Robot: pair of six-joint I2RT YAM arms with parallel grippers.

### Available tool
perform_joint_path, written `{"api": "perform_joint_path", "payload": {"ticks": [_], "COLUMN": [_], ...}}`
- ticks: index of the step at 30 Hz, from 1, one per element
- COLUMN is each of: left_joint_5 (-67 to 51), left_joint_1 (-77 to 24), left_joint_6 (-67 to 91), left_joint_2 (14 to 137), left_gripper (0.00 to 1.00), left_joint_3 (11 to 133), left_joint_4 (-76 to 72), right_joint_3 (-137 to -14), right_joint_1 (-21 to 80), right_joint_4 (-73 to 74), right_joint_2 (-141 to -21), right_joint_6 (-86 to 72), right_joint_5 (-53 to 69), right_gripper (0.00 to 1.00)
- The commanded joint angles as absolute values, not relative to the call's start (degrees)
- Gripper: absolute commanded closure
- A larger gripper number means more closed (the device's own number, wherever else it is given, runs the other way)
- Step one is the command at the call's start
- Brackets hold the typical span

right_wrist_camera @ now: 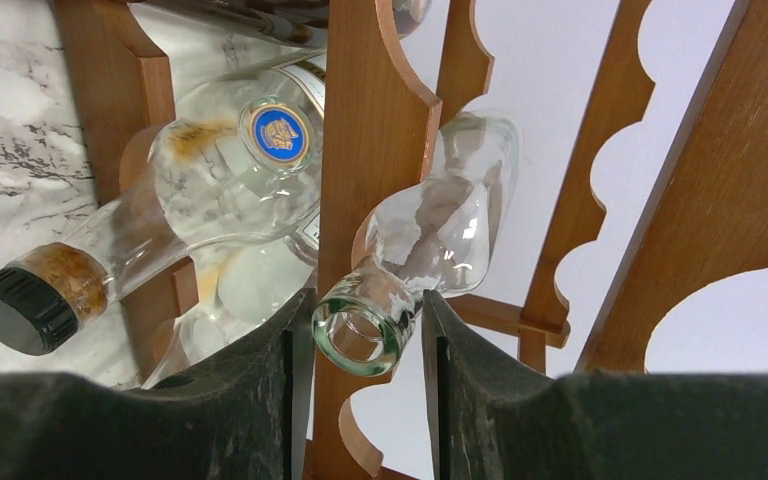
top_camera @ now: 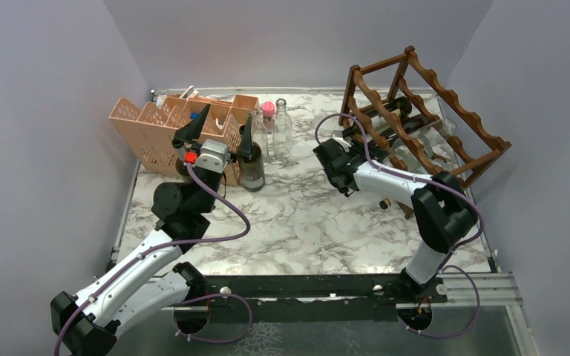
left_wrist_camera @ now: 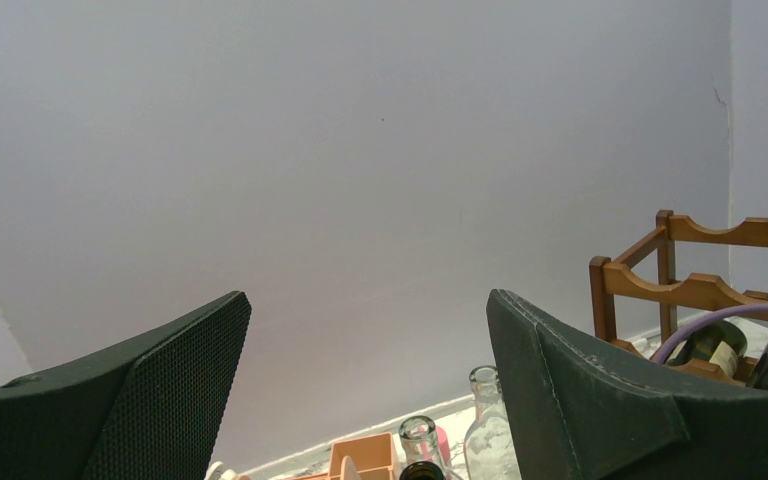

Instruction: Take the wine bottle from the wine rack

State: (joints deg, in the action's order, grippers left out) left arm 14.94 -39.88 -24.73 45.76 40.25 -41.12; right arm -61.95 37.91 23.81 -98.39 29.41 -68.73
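Note:
The dark reddish-brown wine rack (top_camera: 432, 83) stands at the back right with several bottles lying in it. In the right wrist view its slats (right_wrist_camera: 375, 130) fill the frame. A clear empty wine bottle (right_wrist_camera: 445, 215) lies in the rack with its open mouth towards me. My right gripper (right_wrist_camera: 360, 335) is opening at its neck, one finger on each side; in the top view it (top_camera: 339, 153) sits at the rack's front left. My left gripper (top_camera: 221, 132) is open and empty, pointing up above a dark bottle (top_camera: 251, 165) that stands on the table.
A clear bottle with a black cap and blue label (right_wrist_camera: 230, 170) lies in the rack beside the open one, and dark bottles (top_camera: 386, 111) lie farther back on the low tier. A peach lattice organiser (top_camera: 148, 126) stands at the back left. Clear bottles (top_camera: 282, 130) stand beside it.

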Motion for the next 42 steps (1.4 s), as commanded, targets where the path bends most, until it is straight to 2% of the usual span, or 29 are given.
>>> {"api": "perform_joint_path", "payload": {"ticks": [1, 5, 15, 26, 42], "left_joint_5": [16.08, 15.91, 15.91, 15.82, 15.82], "left_joint_1": [-40.17, -40.16, -40.17, -40.25, -40.34], "left_joint_6": [-25.31, -25.06, -24.96, -24.78, -25.03], "left_joint_2": [45.21, 45.14, 45.11, 45.11, 45.25], "left_gripper": [0.06, 0.06, 0.06, 0.06, 0.06], "left_joint_3": [39.56, 39.62, 39.56, 39.55, 39.57], "left_joint_4": [-43.26, -43.18, -43.26, -43.24, -43.25], "right_joint_3": [-62.60, -61.14, -56.83, -53.64, -51.97], "right_joint_1": [39.46, 39.46, 38.28, 34.38, 32.61], "right_joint_4": [25.73, 23.37, 15.56, 2.40, -0.13], "right_joint_2": [-100.65, -98.87, -95.46, -92.22, -94.22], "right_joint_6": [24.91, 26.83, 33.90, 44.48, 46.16], "right_joint_5": [-65.16, -65.87, -68.44, -68.24, -66.64], "right_gripper": [0.57, 0.37, 0.22, 0.20, 0.26]}}
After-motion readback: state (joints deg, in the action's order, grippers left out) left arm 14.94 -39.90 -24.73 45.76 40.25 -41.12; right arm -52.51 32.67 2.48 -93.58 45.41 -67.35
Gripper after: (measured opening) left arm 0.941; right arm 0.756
